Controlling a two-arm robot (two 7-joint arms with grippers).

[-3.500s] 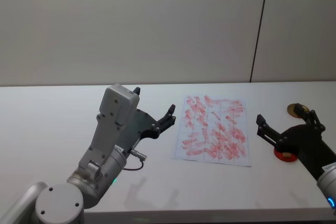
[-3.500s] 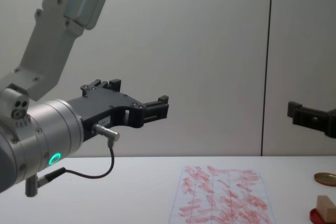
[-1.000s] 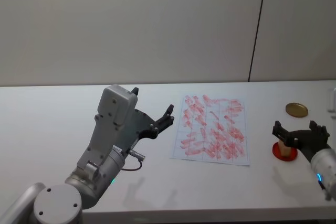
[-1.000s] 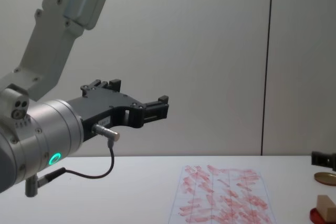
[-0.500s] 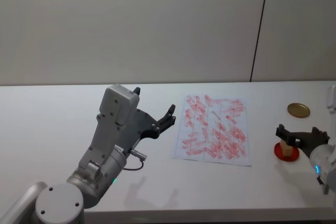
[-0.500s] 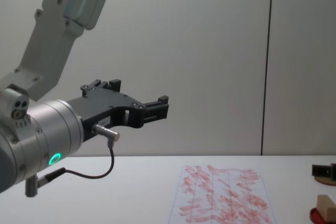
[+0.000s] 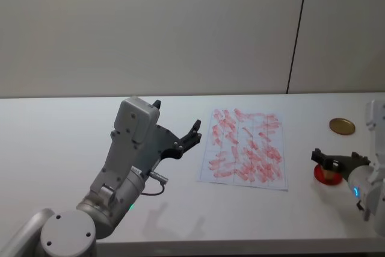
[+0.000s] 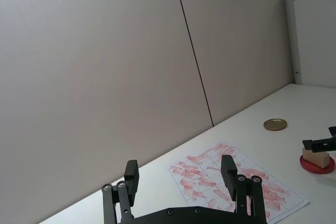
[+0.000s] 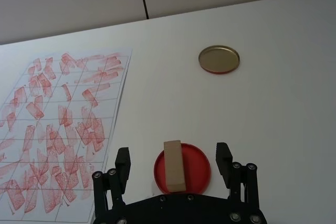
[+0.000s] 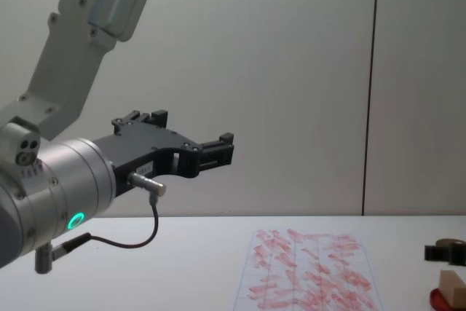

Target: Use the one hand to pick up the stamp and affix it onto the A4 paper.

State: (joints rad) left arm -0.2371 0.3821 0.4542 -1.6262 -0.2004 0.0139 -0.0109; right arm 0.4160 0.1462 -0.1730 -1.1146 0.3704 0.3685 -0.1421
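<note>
The stamp (image 9: pixel 175 166), a pale wooden block, stands on the red round ink pad (image 9: pixel 194 169) at the right of the table. My right gripper (image 9: pixel 173 157) is open and low over the pad, one finger on each side of the stamp with a gap to it. From the head view this gripper (image 7: pixel 334 161) sits just over the pad (image 7: pixel 321 176). The A4 paper (image 7: pixel 246 148), white with many red marks, lies flat at the table's middle, left of the pad. My left gripper (image 7: pixel 187 138) hangs open and parked in the air left of the paper.
A gold round lid (image 7: pixel 341 126) lies behind the ink pad near the table's right edge. The white table (image 7: pixel 60 136) stretches bare to the left of the paper. A grey wall with a dark vertical seam stands behind.
My right gripper has come down from high above the pad to just around the stamp. The left arm, paper and lid have not moved.
</note>
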